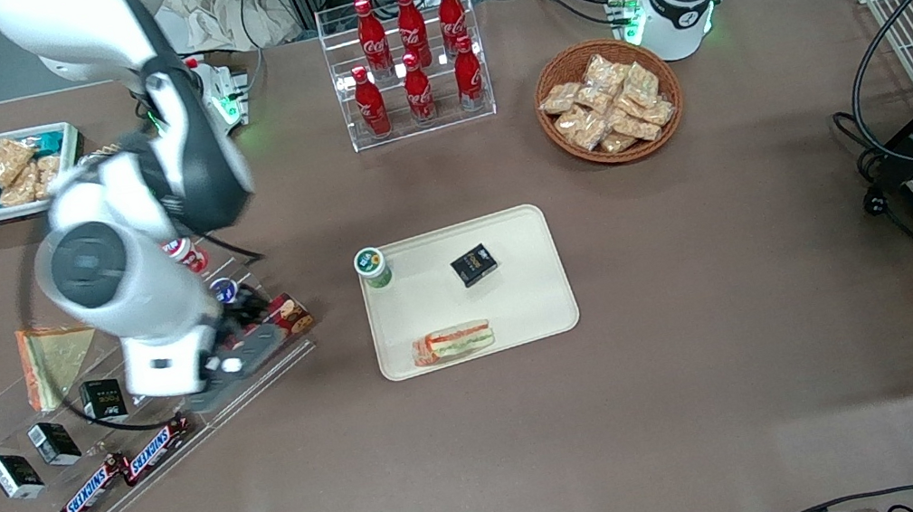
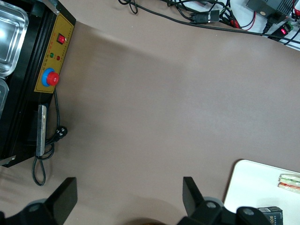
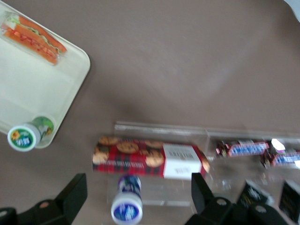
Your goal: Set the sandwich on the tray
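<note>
Already the sandwich [image 1: 454, 342] lies flat on the tray [image 1: 537, 303], at the edge nearest the front camera, so the placing looks done. The gripper [image 1: 240, 361] hangs well apart from it, toward the working arm's end of the table, over a clear display rack [image 1: 125, 418] and high above a red cookie box [image 3: 150, 158]; its fingers [image 3: 75, 194] stand wide apart with nothing between them. Judging by its clear wrap and pale bread, the sandwich is light, soft and easily crushed, the film probably slippery; a gentle hold across the long sides at the middle would suit it. Only the front view shows the tan triangle sandwich [image 1: 52, 361]. Only the right wrist view shows the spread fingers and the filling stripes up close.
</note>
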You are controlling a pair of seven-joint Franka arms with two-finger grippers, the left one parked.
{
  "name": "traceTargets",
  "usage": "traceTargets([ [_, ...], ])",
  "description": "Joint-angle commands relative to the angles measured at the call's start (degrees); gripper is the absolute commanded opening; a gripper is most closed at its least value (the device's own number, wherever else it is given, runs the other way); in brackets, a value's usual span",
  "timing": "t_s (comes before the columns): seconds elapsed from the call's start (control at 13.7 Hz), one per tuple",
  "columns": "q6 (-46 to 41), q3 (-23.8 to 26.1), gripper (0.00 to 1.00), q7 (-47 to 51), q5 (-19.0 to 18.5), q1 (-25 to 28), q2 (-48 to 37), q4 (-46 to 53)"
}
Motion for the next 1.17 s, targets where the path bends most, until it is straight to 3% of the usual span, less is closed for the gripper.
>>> traceTargets([
  [0.0, -3.4, -4.0, 0.99, 1.4, -1.0, 0.7, -5.4, -1.4],
  [0.58, -3.7, -17.2, 0.99, 2.1, 1.9, -0.2, -10.7, -0.8],
  [0.73, -6.4, -16.6, 0.99, 2.1, 2.2, -5.7, -11.3, -0.8],
  [1.09, -10.6, -8.0, 0.99, 3.1, 2.5, -20.8, -13.2, -0.8],
])
